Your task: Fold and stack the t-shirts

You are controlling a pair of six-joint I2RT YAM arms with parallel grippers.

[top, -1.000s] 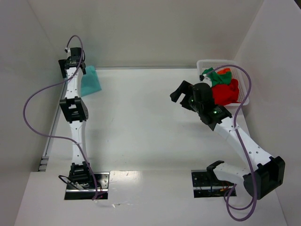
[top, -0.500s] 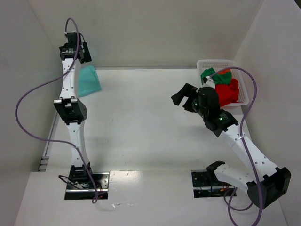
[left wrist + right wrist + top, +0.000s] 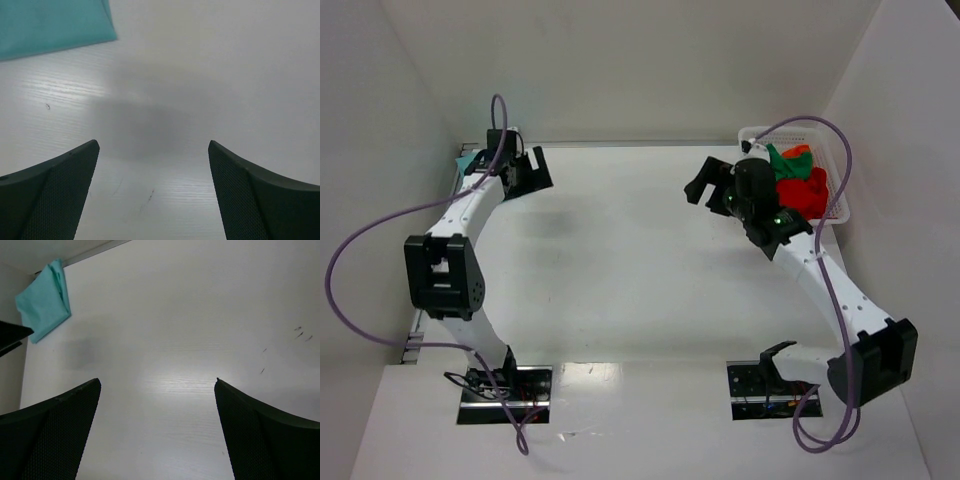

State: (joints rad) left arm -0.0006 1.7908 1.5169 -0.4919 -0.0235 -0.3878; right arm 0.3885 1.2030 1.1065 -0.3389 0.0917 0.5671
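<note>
Left claw point(image 3: 152, 145) spread wide — teal t-shirt point(image 3: 50, 22) nearby.

Left arm point(image 3: 470, 205), right arm point(image 3: 825, 280), mine: white links, black joint housings, a purple cable point(image 3: 498, 110) looping off each. My left gripper point(image 3: 152, 142) and right gripper point(image 3: 156, 380): black fingers, fine mesh texture. Black base plates point(image 3: 540, 380).

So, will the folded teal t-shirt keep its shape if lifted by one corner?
Probably not: the teal t-shirt lies as thin flat layers, so it should droop and unfold. Likely light; it may slide on the smooth table.
</note>
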